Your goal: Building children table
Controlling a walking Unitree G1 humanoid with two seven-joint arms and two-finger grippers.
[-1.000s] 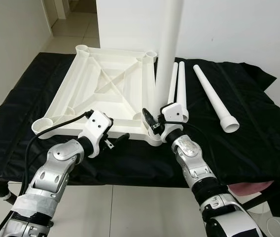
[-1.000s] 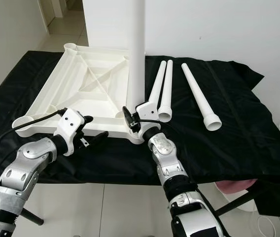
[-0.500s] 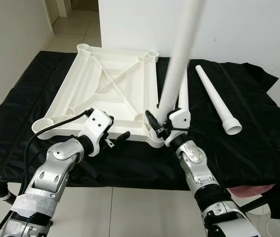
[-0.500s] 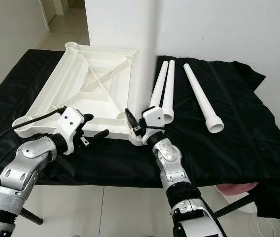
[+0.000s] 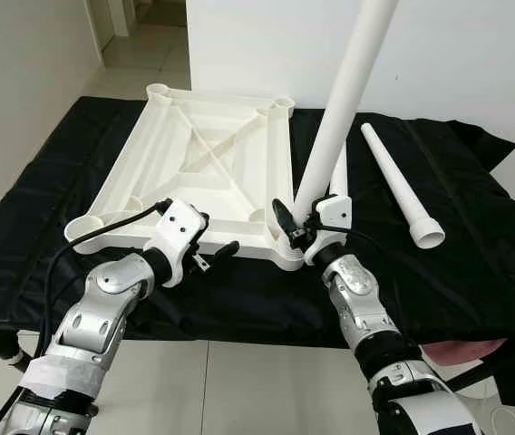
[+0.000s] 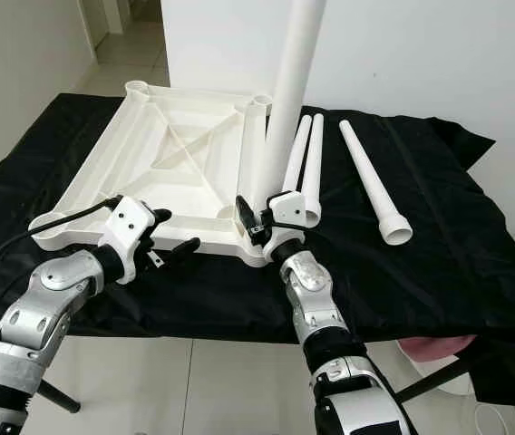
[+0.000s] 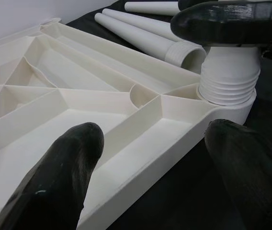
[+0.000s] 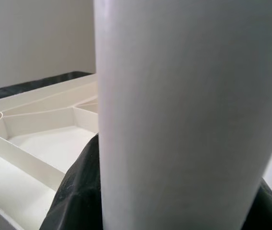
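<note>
Leaning rightward, table leg (image 5: 344, 100) in right claw (image 5: 296, 228), base in tabletop (image 5: 194, 172) corner.

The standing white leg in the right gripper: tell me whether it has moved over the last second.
Yes. The leg, upright a second ago, now tilts to the robot's right over the two legs lying on the cloth, its base at the tabletop's corner socket, held by the right gripper.

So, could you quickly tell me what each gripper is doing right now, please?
Left gripper: open, straddling the tabletop edge.
Right gripper: shut on the table leg.
</note>
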